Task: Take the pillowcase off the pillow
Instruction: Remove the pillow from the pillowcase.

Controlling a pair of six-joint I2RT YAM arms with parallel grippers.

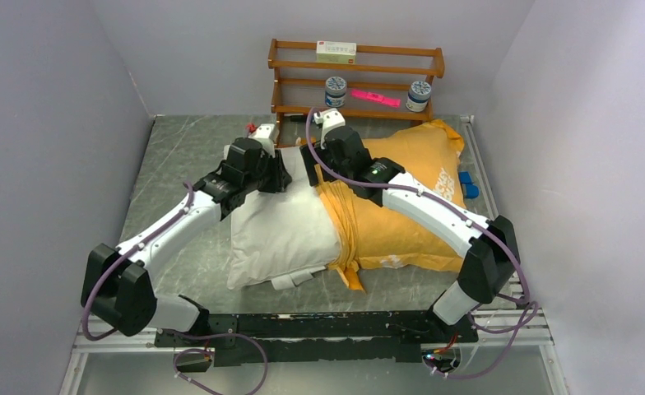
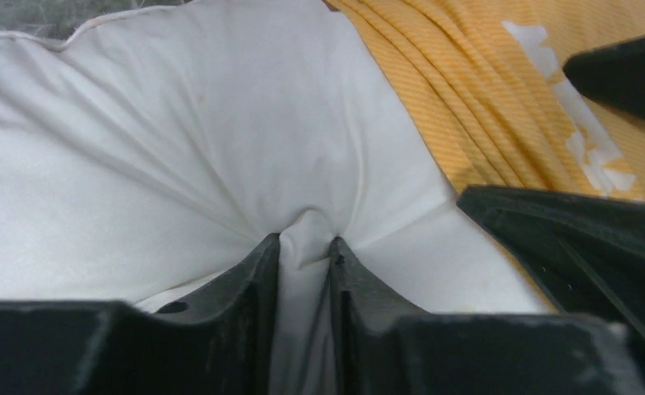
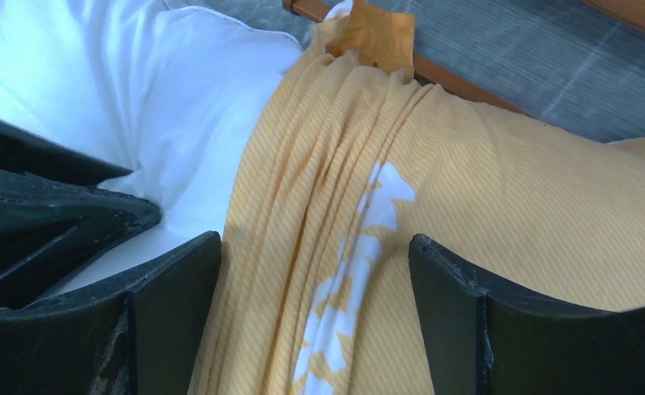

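Observation:
The white pillow [image 1: 278, 226] lies across the table, its left half bare. The orange-yellow pillowcase [image 1: 406, 206] covers the right half, its open edge bunched in folds [image 3: 319, 206] across the middle. My left gripper [image 2: 305, 243] is shut on a pinched fold of the white pillow [image 2: 179, 164], close beside the bunched edge [image 2: 467, 90]. My right gripper [image 3: 315, 243] stands open, its two fingers astride the gathered pillowcase folds with white lettering between them. In the top view both grippers [image 1: 282, 174] [image 1: 311, 163] meet near the pillow's far edge.
A wooden shelf [image 1: 356, 78] stands at the back with two jars [image 1: 336, 89], a pink item and a small box. Blue objects [image 1: 469, 185] lie at the right table edge. Grey walls close in on the left and right.

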